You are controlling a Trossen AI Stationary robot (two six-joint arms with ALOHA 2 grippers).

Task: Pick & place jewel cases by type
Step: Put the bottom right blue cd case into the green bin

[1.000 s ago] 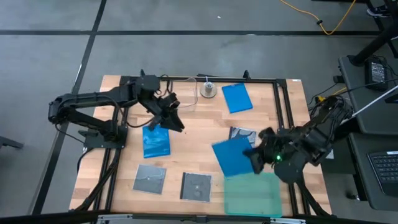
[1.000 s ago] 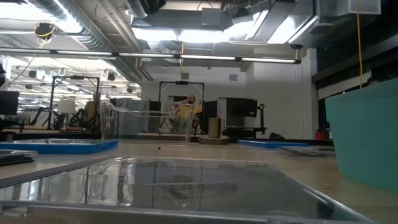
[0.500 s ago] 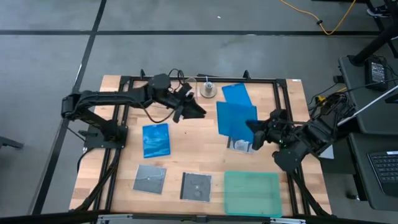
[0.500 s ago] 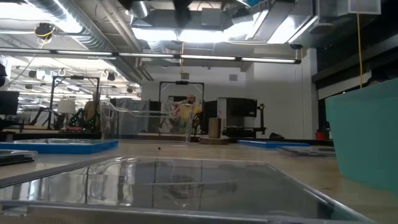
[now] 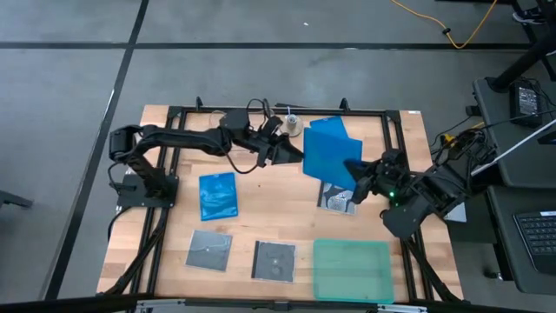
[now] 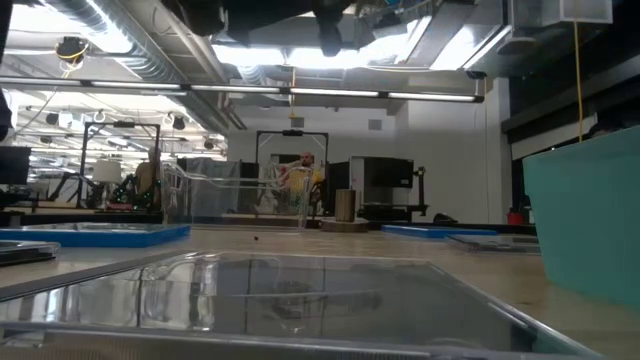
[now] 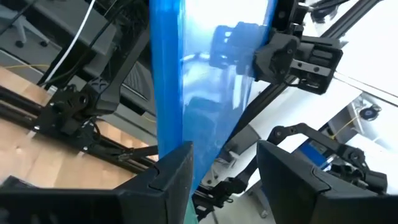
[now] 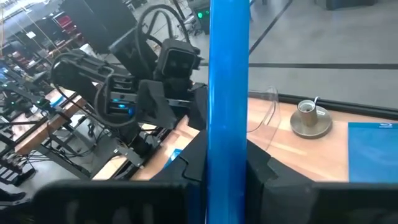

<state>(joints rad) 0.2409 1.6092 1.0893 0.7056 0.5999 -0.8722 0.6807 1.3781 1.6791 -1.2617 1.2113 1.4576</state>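
Observation:
My right gripper (image 5: 354, 174) (image 8: 229, 146) is shut on a bright blue jewel case (image 5: 328, 158), held up over the table's middle right. My left gripper (image 5: 295, 153) (image 7: 224, 155) has reached across from the left and is open. Its fingers (image 7: 177, 174) stand on either side of that case's left edge (image 7: 166, 81); whether they touch it, I cannot tell. A second blue case (image 5: 217, 196) lies flat at centre left. A third (image 5: 330, 127) lies at the far side, partly hidden by the held one. Two grey-black cases (image 5: 209, 252) (image 5: 274, 261) lie near the front. Another (image 5: 337, 199) lies under the right gripper. My right gripper pinches the blue case between its two fingers at the case's right edge (image 8: 229, 124), coming level from the table's right. The case is lifted clear of the table and stands tilted on edge, reaching out to the left of the fingers.
The teal-green tray (image 5: 352, 269) (image 6: 590, 220) sits at the near right corner. A clear tub (image 6: 300, 290) stands at the table's far side. A small metal cup (image 5: 291, 127) stands at the far edge. Black frame rails (image 5: 395, 148) run along the table's sides.
My right gripper has carried the blue case up from beside the teal tray toward the table's far side, and the case has tipped up on edge. My left gripper has moved from over the centre-left blue case rightward to the held case's left edge.

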